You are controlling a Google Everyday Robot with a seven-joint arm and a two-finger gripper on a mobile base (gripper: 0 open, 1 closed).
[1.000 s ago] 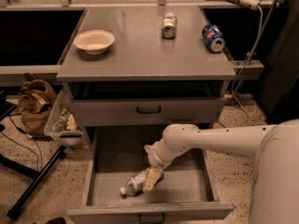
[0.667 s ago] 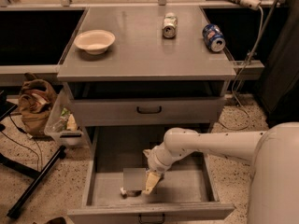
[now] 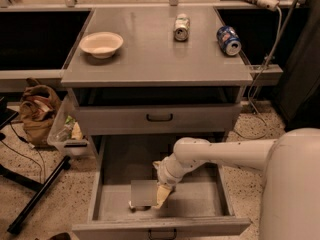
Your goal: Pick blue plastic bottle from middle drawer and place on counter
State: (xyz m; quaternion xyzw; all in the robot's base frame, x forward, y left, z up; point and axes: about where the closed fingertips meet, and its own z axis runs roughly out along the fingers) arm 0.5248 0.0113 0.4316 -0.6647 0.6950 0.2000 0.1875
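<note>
The blue plastic bottle [image 3: 143, 193] lies on the floor of the open middle drawer [image 3: 125, 156], near its front, and shows as a pale block with a small white end at its lower left. My gripper [image 3: 161, 196] reaches down into the drawer from the right. It is right against the bottle's right end. The white arm [image 3: 220, 154] crosses the drawer's right side. The counter [image 3: 150, 59] is the grey top above.
On the counter stand a white bowl [image 3: 101, 44] at the left, a can [image 3: 181, 27] at the back middle and a blue can [image 3: 228, 40] at the right. The upper drawer [image 3: 160, 117] is pushed in. A bag [image 3: 37, 111] and a bin [image 3: 67, 131] sit on the floor at the left.
My gripper has moved down and slightly forward to the bottle's right end. The bottle still lies slantwise near the drawer's front.
</note>
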